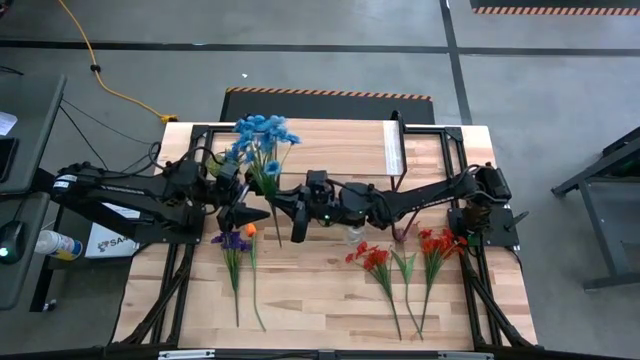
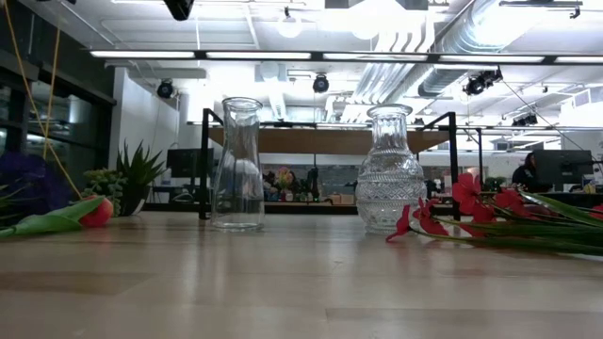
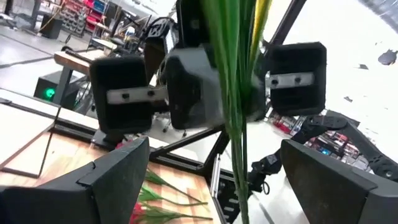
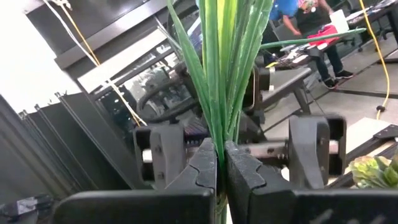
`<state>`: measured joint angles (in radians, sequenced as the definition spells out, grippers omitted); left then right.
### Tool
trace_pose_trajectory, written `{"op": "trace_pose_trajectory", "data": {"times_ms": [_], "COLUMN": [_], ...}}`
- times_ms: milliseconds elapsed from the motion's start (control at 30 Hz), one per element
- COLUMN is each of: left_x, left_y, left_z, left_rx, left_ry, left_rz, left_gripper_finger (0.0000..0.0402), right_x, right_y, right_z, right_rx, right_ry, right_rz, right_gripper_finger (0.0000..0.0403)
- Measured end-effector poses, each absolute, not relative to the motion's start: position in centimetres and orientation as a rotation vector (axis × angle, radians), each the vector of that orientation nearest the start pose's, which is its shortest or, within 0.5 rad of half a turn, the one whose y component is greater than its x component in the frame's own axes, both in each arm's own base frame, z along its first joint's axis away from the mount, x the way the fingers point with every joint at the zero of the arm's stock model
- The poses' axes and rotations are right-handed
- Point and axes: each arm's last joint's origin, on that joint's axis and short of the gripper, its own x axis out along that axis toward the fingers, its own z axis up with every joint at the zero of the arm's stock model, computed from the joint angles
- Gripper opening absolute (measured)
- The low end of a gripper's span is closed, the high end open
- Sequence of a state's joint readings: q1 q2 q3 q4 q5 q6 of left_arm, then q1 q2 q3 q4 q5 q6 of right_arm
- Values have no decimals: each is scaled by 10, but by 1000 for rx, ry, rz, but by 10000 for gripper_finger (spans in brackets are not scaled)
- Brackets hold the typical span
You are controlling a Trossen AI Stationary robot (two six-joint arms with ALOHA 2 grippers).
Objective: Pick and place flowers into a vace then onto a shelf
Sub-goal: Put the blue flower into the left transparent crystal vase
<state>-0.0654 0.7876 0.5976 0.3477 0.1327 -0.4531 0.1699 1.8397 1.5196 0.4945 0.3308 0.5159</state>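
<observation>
- The light wood-plank worktop [image 1: 320,300] fills the centre of the high view and carries everything; the two dark arms meet over its upper middle.
- The blue-bloomed bunch of long green-stemmed artificial flowers [image 1: 262,140] sits in the upper centre-left of the high view, its stems running down between the two end effectors. It looks held up off the worktop, probably for a handover from one arm to the other.
- The right end effector [image 4: 221,168], at the centre of the high view, has its fingers pressed together on the green stems, as the right wrist view shows plainly.
- The left end effector [image 3: 211,180], just left of it in the high view, has its fingers spread wide on either side of the same stems and grips nothing.
- Red flowers [image 1: 375,260] lie flat at the lower right of the high view, purple and orange ones [image 1: 238,240] at the lower left, none yet picked.
- The tall plain clear glass vase [image 2: 237,165] stands left of centre in the low view and is empty.
- The squat ribbed clear glass vase [image 2: 390,169] stands right of centre, also empty.
- No bloom is in a vase yet, so the task seems at an early stage.
</observation>
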Motion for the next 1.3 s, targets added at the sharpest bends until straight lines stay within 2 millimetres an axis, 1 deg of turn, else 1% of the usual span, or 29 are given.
{"op": "trace_pose_trajectory", "data": {"times_ms": [167, 267, 733, 867, 933, 1033, 1067, 1133, 1233, 1300], "left_x": [181, 181, 181, 181, 181, 181, 181, 181, 181, 181], "left_y": [-15, -15, -14, -14, -14, -15, -15, -15, -15, -15], "left_z": [318, 317, 318, 318, 318, 318, 318, 318, 319, 319], "left_rx": [-452, -453, -451, -448, -435, -396, -392, -396, -414, -419], "left_ry": [-110, -108, -122, -123, -124, -122, -122, -123, -124, -123], "left_rz": [-214, -195, -158, -164, -171, -189, -193, -192, -188, -188], "left_gripper_finger": [392, 375, 224, 164, 121, 44, 27, 26, 40, 36], "right_x": [431, 431, 431, 431, 431, 431, 431, 431, 431, 431], "right_y": [64, 64, 64, 63, 63, 63, 64, 64, 64, 64], "right_z": [355, 355, 355, 354, 354, 354, 354, 354, 354, 354], "right_rx": [561, 562, 561, 561, 561, 563, 563, 563, 564, 569], "right_ry": [-211, -211, -211, -210, -210, -208, -208, -208, -208, -208], "right_rz": [-115, -114, -117, -122, -124, -122, -121, -117, -116, -113], "right_gripper_finger": [3, 3, 3, 3, 3, 8, 9, 12, 13, 14]}}
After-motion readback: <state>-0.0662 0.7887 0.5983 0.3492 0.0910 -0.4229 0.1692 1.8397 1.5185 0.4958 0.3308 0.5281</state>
